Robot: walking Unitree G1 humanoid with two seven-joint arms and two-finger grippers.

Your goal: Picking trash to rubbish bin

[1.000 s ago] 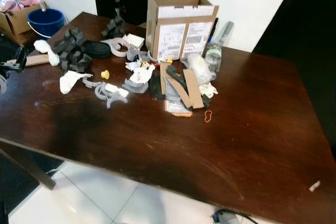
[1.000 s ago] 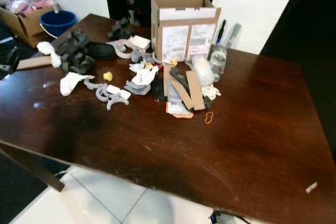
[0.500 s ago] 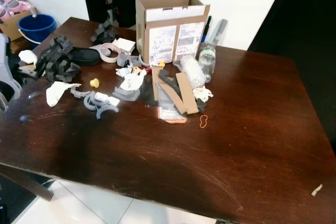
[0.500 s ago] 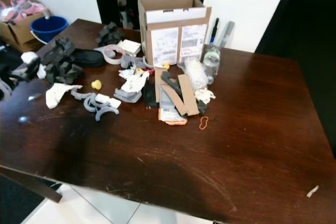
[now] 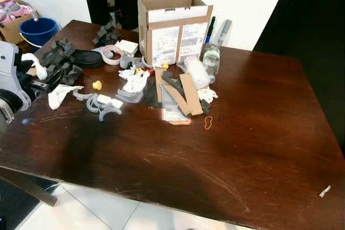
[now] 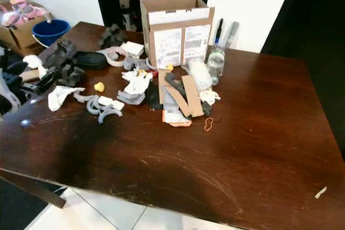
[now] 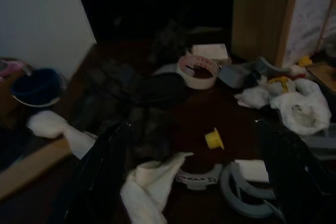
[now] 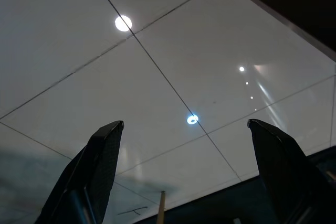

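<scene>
trash (image 5: pixel 135 82): crumpled tissue, grey curved plastic, cardboard strips; left hand (image 7: pixel 194 182) open.

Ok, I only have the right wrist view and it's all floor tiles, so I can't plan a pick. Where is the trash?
Observer: On a dark wooden table in front of the robot, heaped before an open cardboard box.
Operator: Is the other arm near it?
Observer: Yes. The left gripper is open at the table's left edge, pointing at a crumpled white tissue.
Operator: Any bin around?
Observer: A blue bucket stands on the floor beyond the table's far left corner. I cannot tell whether it is the bin.
</scene>
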